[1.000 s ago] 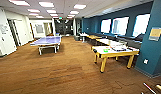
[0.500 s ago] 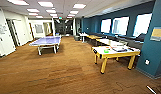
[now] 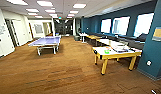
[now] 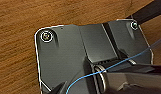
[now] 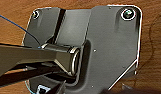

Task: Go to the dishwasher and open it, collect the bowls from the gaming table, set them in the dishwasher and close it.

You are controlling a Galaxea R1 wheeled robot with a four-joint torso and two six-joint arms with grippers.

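Note:
The gaming table [image 3: 113, 55], white-topped with a yellow rim and yellow legs, stands at the right of the head view beside the dark teal wall. On its top near the closer end lies a small lime-green bowl [image 3: 106, 51]. A pale heap of things [image 3: 120, 47] that I cannot make out rests further along the top. The dishwasher is out of view. Both wrist views look down on brown wood-patterned floor past my arms' dark plates [image 4: 71, 57] [image 5: 103, 45].
A blue table-tennis table [image 3: 46, 42] stands at the middle left. More tables and benches [image 3: 96, 37] line the windowed right wall. White doors [image 3: 3, 37] run along the left. A teal wall corner [image 3: 156, 50] juts out at the far right. Brown floor lies ahead.
The whole head view has shifted slightly, with the gaming table a little larger and closer. Nothing in the room has moved.

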